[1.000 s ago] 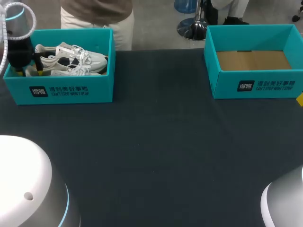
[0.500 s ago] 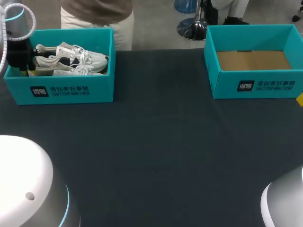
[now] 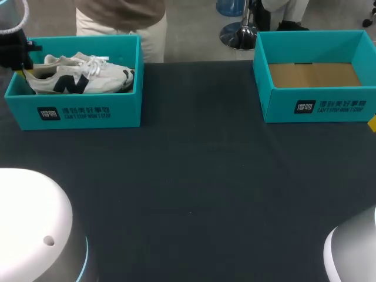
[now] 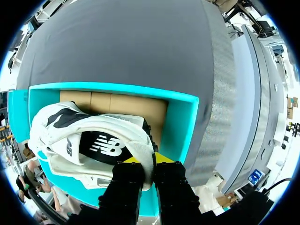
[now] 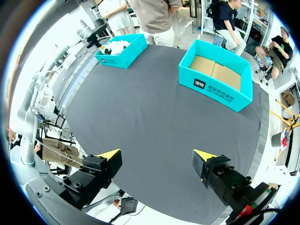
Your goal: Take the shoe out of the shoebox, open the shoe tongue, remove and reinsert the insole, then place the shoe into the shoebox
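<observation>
A: Entry: where was the shoe (image 3: pixel 76 79), and what held it?

B: Upper left of the head view, inside the left shoebox (image 3: pixel 73 111) but riding high in it, heel toward the frame's left edge. The left gripper (image 4: pixel 146 160) was drawn in narrow, with the heel collar pinched between both fingers. The right gripper (image 5: pixel 157 161) hung spread wide over the table (image 5: pixel 154 108), holding nothing.

A: Handling notes?

B: Judged light, with a soft fabric upper and a stiffer sole and heel (the collar pinch looked the sensible hold; loose laces could snag). The toe would likely droop from a heel grip.

A: Versus a second earlier?

B: Then the shoe lay low, laces up, with the gripper down in the box. Since then the gripper had risen toward the corner, and the shoe had turned to show its dark side mark.
</observation>
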`<state>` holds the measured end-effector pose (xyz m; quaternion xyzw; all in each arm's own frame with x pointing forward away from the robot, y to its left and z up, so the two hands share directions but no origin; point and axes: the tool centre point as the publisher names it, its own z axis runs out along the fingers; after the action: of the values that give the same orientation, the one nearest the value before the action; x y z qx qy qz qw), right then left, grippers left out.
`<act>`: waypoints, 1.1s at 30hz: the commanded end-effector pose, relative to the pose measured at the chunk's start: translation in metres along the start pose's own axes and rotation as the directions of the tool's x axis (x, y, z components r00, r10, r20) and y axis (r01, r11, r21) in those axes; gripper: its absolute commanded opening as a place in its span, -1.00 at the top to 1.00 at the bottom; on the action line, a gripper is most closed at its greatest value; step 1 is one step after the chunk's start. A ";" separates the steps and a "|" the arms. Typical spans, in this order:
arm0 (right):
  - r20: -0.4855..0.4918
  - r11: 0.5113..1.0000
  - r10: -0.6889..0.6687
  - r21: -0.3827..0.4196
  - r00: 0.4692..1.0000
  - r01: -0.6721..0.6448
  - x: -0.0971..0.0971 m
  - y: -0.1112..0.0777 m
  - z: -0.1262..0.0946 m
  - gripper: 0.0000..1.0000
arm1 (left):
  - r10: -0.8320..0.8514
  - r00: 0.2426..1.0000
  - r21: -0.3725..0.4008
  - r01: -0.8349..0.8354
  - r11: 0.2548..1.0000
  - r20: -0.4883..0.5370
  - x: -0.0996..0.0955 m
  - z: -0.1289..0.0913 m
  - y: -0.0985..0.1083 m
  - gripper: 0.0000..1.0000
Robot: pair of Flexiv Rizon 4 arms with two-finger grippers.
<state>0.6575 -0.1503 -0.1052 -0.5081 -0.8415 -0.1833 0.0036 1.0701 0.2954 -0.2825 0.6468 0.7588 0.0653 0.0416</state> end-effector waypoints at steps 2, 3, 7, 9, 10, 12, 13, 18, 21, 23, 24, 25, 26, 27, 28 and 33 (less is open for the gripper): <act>-0.002 1.000 0.000 0.006 1.000 0.000 -0.001 0.003 0.000 -1.00 | -0.017 1.000 -0.002 0.017 1.000 -0.008 0.001 -0.054 -0.006 1.00; -0.002 1.000 0.000 0.006 1.000 0.000 -0.001 0.003 0.000 -1.00 | -0.022 1.000 -0.004 0.022 1.000 -0.009 0.001 -0.061 -0.006 1.00; -0.002 1.000 0.000 0.006 1.000 0.000 -0.001 0.003 0.000 -1.00 | -0.040 0.999 -0.011 0.040 0.999 -0.009 -0.002 -0.085 -0.006 1.00; -0.002 1.000 0.000 0.006 1.000 0.000 -0.001 0.003 0.000 -1.00 | -0.045 0.999 -0.018 0.045 0.999 -0.011 -0.003 -0.095 -0.006 1.00; -0.002 1.000 0.000 0.006 1.000 0.000 -0.001 0.003 0.000 -1.00 | -0.049 0.999 -0.015 0.048 0.999 -0.013 -0.005 -0.099 -0.006 1.00; -0.002 1.000 0.000 0.006 1.000 0.000 -0.001 0.003 0.000 -1.00 | -0.052 0.999 -0.015 0.052 0.999 -0.016 -0.005 -0.108 -0.006 1.00; -0.002 1.000 0.000 0.006 1.000 0.000 -0.001 0.003 0.000 -1.00 | -0.059 0.998 -0.020 0.059 0.998 -0.025 -0.006 -0.112 -0.006 1.00; -0.002 1.000 0.000 0.006 1.000 0.000 -0.001 0.003 0.000 -1.00 | -0.075 0.997 -0.031 0.074 0.997 -0.036 -0.004 -0.128 0.001 1.00; -0.002 1.000 0.000 0.006 1.000 0.000 -0.001 0.003 0.000 -1.00 | -0.076 0.997 -0.034 0.075 0.997 -0.027 -0.001 -0.135 0.003 1.00; -0.002 1.000 0.000 0.006 1.000 0.000 -0.001 0.003 0.000 -1.00 | -0.075 0.997 -0.037 0.074 0.997 -0.025 -0.001 -0.136 0.003 1.00; -0.002 1.000 0.000 0.006 1.000 0.000 -0.001 0.003 0.000 -1.00 | -0.075 0.997 -0.038 0.074 0.997 -0.026 -0.001 -0.136 0.003 1.00; -0.002 1.000 0.000 0.006 1.000 0.000 -0.001 0.003 0.000 -1.00 | -0.075 0.997 -0.037 0.074 0.997 -0.027 -0.001 -0.136 0.003 1.00; -0.002 1.000 0.000 0.006 1.000 0.000 -0.001 0.003 0.000 -1.00 | -0.076 0.997 -0.037 0.075 0.997 -0.027 -0.001 -0.137 0.003 1.00; -0.002 1.000 0.000 0.006 1.000 0.000 -0.001 0.003 0.000 -1.00 | -0.073 0.997 -0.035 0.072 0.997 -0.025 -0.001 -0.137 0.003 1.00; -0.002 1.000 0.000 0.006 1.000 0.000 -0.001 0.003 0.000 -1.00 | -0.074 0.997 -0.034 0.073 0.997 -0.027 -0.001 -0.138 0.003 1.00; -0.002 1.000 0.000 0.006 1.000 0.000 -0.001 0.003 0.000 -1.00 | -0.073 0.997 -0.033 0.073 0.997 -0.026 -0.002 -0.147 0.000 1.00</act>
<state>0.6575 -0.1503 -0.1052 -0.5081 -0.8415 -0.1833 0.0036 1.0534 0.2881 -0.1453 0.6156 0.7824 0.0836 0.0437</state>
